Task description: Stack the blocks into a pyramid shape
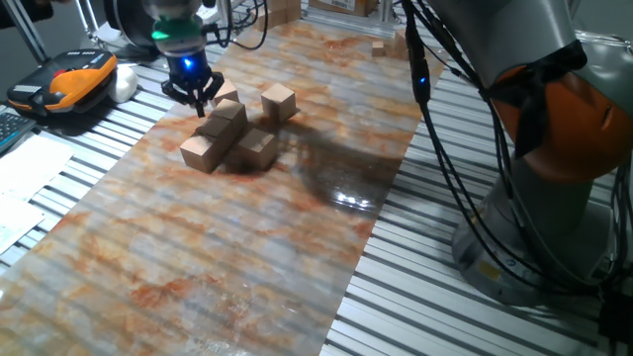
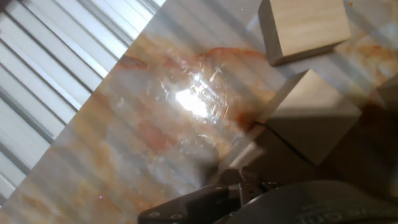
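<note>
Several light-tan wooden blocks lie on the marbled mat [image 1: 247,257]. One block [image 1: 279,100] stands alone to the right. A cluster sits left of it: a front-left block [image 1: 202,150], a front-right block [image 1: 258,146] and a block [image 1: 228,115] in line behind the front-left one. My gripper [image 1: 197,99] hovers at the cluster's back left, just above the blocks, and its jaws look shut and empty. The hand view shows two blocks, one at the top [image 2: 303,28] and one below it [image 2: 311,115], on the right, beyond the gripper body [image 2: 249,202].
An orange and black device [image 1: 74,79] lies on the slatted table at left. The arm's base [image 1: 554,158] and its cables [image 1: 435,129] stand at right. Small wooden pieces [image 1: 379,47] lie far back on the mat. A glare patch [image 1: 354,201] shines on the mat.
</note>
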`<move>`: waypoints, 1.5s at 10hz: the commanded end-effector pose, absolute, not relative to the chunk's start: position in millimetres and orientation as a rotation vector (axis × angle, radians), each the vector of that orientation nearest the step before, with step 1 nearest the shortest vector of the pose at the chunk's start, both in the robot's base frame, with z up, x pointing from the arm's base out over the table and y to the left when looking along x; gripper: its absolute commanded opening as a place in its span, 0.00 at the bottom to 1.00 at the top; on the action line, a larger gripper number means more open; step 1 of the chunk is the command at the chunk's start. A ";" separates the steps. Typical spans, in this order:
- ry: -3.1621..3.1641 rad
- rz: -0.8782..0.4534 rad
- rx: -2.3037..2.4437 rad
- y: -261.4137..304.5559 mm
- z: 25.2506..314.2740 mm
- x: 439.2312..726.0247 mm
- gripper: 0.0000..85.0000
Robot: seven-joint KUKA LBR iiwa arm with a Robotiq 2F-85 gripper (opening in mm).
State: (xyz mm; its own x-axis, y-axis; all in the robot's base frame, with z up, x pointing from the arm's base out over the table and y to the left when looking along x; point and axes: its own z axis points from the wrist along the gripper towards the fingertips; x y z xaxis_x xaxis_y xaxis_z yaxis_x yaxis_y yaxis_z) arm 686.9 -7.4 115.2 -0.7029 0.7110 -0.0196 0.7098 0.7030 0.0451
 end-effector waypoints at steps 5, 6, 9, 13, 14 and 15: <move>2.894 0.028 1.130 -26.9 116.3 699.7 0.00; 2.899 0.034 1.122 -31.9 117.5 702.6 0.00; 2.905 0.022 1.101 -44.0 117.5 711.0 0.00; 2.924 0.025 1.060 -62.4 120.5 724.0 0.00; 2.927 0.023 1.051 -65.2 120.9 727.5 0.00; 2.930 0.023 1.047 -67.5 120.2 730.4 0.00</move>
